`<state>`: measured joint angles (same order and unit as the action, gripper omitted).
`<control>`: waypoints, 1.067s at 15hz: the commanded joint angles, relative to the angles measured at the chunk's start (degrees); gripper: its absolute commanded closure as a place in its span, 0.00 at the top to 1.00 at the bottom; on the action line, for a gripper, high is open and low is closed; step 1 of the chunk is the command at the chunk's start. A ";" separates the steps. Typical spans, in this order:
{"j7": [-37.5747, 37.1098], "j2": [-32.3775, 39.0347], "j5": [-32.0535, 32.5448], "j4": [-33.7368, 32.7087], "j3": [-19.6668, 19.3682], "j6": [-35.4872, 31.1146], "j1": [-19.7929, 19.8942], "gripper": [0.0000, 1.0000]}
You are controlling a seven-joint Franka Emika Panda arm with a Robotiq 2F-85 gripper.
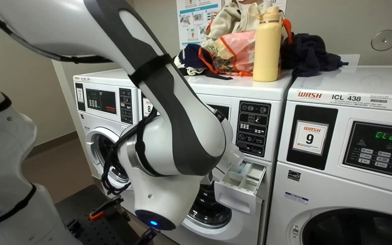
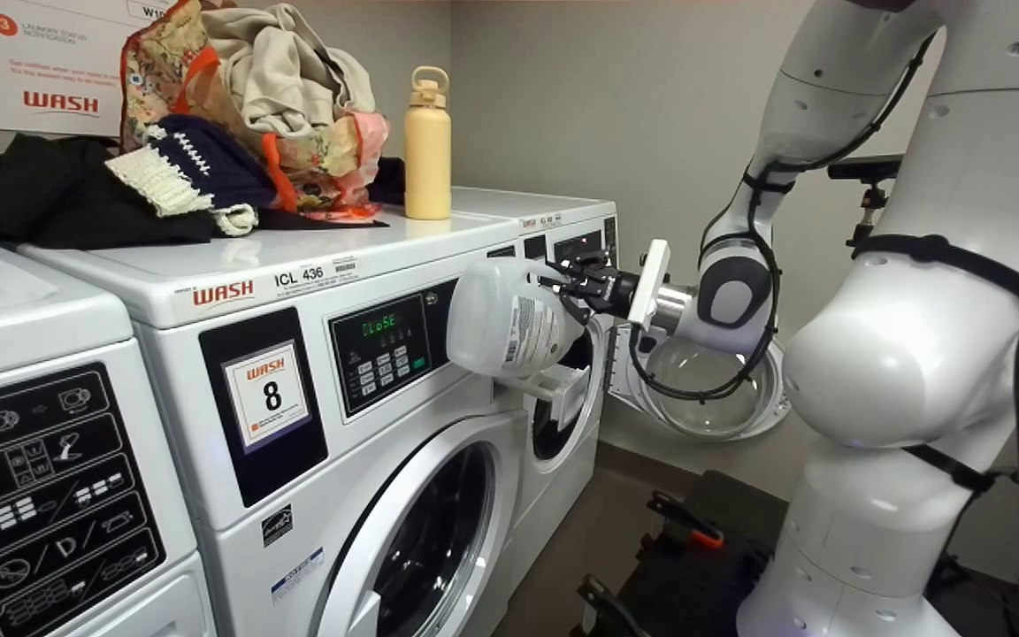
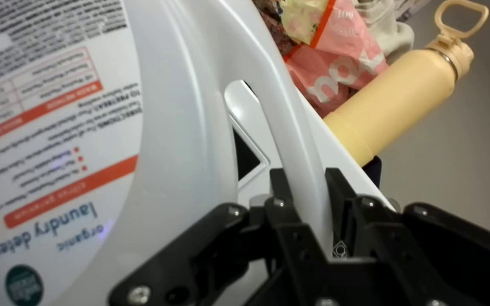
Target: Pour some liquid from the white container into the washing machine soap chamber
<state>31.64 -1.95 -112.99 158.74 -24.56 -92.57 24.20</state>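
Note:
The white container, a translucent detergent jug with a pale label, hangs tilted at the front of the number 8 washing machine. My gripper is shut around its side handle, one finger on each side. In an exterior view the gripper meets the jug at its upper right. The pulled-out soap chamber shows divided compartments, with a pale bluish patch inside. Just above it, a translucent end of the container shows past the arm. The mouth is not clear, and no stream of liquid can be made out.
On the washer top stand a yellow-tan bottle and a bag of clothes. The number 9 washer is close beside the drawer. A round door hangs open behind the arm. A black cart lies below.

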 commanded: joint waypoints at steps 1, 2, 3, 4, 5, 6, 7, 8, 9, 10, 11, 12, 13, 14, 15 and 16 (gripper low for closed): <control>-6.30 1.15 -5.73 -0.80 0.01 3.44 0.16 0.07; -7.09 1.42 -7.04 -0.76 0.11 3.34 0.04 0.07; -7.72 1.76 -8.02 -0.79 0.26 3.42 -0.14 0.07; -8.07 2.06 -8.91 -0.84 0.41 3.55 -0.34 0.07; -8.53 2.15 -9.41 -0.87 0.52 3.71 -0.51 0.07; -8.88 2.23 -9.93 -0.85 0.64 3.94 -0.69 0.07; -9.17 2.34 -10.29 -0.94 0.81 3.67 -0.97 0.07; -9.54 2.41 -10.45 -1.04 0.93 3.33 -1.17 0.07; -10.02 2.47 -10.67 -1.03 1.05 3.36 -1.26 0.07; -10.15 2.35 -10.56 -1.04 1.23 3.21 -1.44 0.07; -10.22 2.25 -10.60 -1.01 1.39 3.29 -1.59 0.07; -10.36 2.23 -10.46 -1.03 1.46 3.35 -1.72 0.07; -10.50 2.24 -10.56 -1.03 1.58 3.35 -1.88 0.07; -10.65 2.41 -10.48 -1.05 1.70 3.52 -1.95 0.07; -10.68 2.50 -10.57 -1.03 1.89 3.57 -2.13 0.07; -10.66 2.64 -10.53 -1.06 1.98 3.59 -2.27 0.07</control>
<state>24.40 1.57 -122.24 158.35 -23.05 -91.55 22.18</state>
